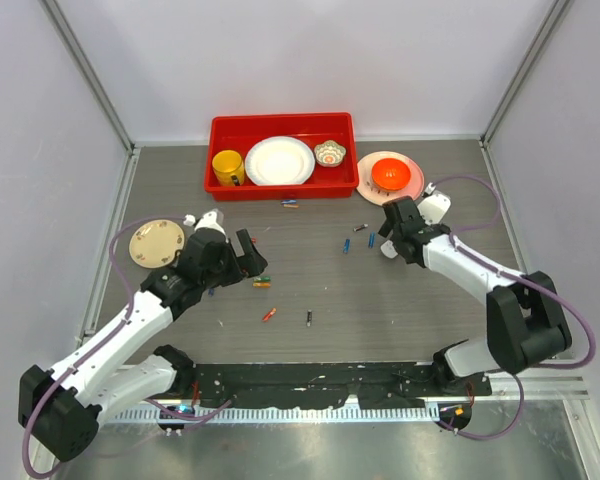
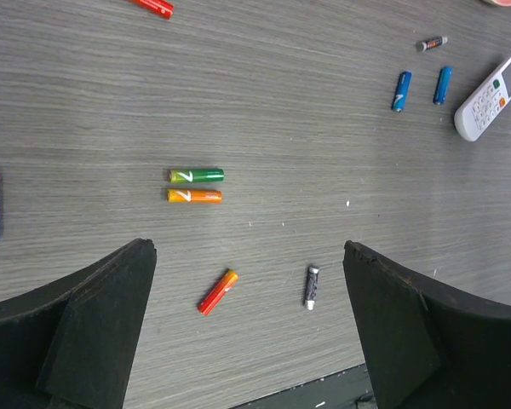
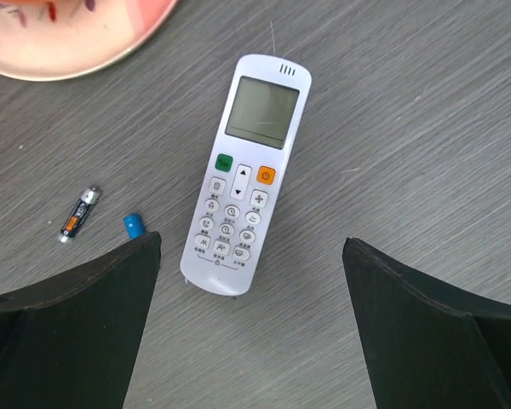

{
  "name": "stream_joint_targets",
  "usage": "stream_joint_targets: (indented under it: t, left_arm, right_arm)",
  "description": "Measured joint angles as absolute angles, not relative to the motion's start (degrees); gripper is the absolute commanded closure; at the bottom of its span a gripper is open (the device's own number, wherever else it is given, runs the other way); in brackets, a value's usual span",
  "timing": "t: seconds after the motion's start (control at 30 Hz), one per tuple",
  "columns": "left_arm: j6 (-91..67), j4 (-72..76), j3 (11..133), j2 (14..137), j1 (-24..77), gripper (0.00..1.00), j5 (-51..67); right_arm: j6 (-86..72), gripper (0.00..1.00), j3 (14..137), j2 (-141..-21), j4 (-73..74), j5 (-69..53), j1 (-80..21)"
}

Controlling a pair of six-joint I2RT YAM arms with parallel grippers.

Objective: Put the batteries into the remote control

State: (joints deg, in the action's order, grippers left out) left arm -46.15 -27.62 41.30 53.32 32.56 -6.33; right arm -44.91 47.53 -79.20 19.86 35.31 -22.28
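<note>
The white remote control (image 3: 245, 175) lies button face up, so its battery slot is hidden. My right gripper (image 3: 251, 243) hovers open above its lower end, and in the top view (image 1: 392, 235) it covers most of the remote (image 1: 388, 250). A blue battery (image 3: 134, 225) and a black one (image 3: 77, 213) lie to its left. My left gripper (image 2: 249, 251) is open and empty above the table. Beyond it lie a red-orange battery (image 2: 218, 291), a black battery (image 2: 311, 286), an orange battery (image 2: 194, 196) and a green battery (image 2: 196, 175). Two blue batteries (image 2: 400, 90) lie near the remote (image 2: 491, 96).
A red tray (image 1: 280, 184) at the back holds a yellow mug (image 1: 227, 166), a white plate and a small bowl. A pink plate (image 1: 413, 184) with an orange bowl stands behind my right gripper. A beige plate (image 1: 157, 243) lies left of my left gripper (image 1: 250, 255).
</note>
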Motion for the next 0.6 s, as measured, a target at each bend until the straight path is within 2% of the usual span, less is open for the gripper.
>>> stream_joint_targets:
  t: [0.6]
  left_arm:
    - [-47.68, -24.86, 37.95, 51.99, 32.56, 0.06, -3.55]
  right_arm:
    - [-53.52, 0.07, 56.21, -95.74, 23.44, 32.6, -20.58]
